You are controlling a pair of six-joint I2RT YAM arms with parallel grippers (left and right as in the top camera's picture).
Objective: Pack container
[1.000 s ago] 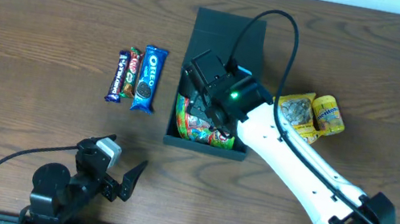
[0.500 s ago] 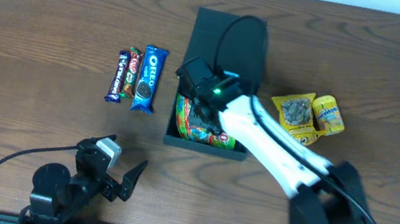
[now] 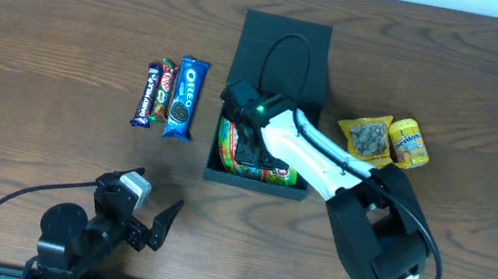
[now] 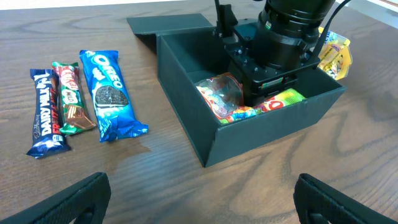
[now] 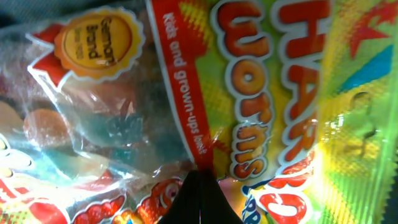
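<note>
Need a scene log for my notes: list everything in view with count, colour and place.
container: 1, dark teal-green, table centre, lid open
gummy packet: 1, red, yellow, green, in the container
Oreo bar: 1, blue, left of the container
green bar: 1, green and red, beside the Oreo bar
Dairy Milk bar: 1, purple, leftmost
yellow packets: 2, yellow, right of the container
table: 1, brown wood
left gripper: 1, black, open, near edge
right gripper: 1, black, in the container over the gummy packet
</note>
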